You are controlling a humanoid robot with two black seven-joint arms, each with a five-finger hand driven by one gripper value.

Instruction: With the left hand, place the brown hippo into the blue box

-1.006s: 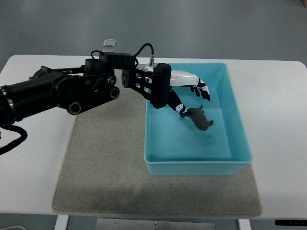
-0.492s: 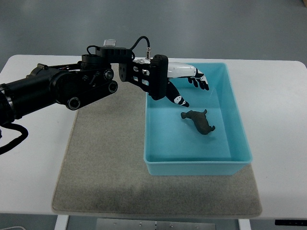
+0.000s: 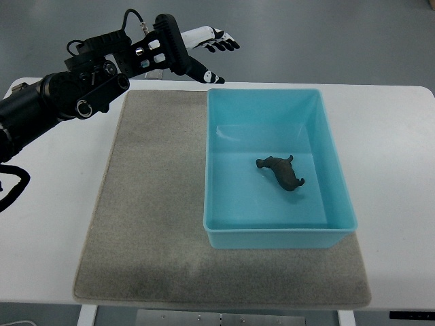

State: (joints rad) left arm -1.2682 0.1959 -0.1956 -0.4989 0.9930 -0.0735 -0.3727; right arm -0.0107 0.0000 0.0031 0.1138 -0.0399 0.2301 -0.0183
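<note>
The brown hippo [image 3: 283,172] lies on the floor of the blue box [image 3: 217,229], a little right of its middle. My left hand [image 3: 209,49] is open and empty, fingers spread, raised above the table's far edge just beyond the box's far left corner. Its black arm comes in from the left edge. The hand is well clear of the hippo. The right arm is not in view.
The blue box stands on the right part of a grey mat [image 3: 149,217] on a white table [image 3: 394,163]. The mat's left half is bare. The table's far edge runs just behind the box.
The hippo has been let go and now lies in the box. My left hand has risen out of the box and drawn back up and to the left, past the table's far edge.
</note>
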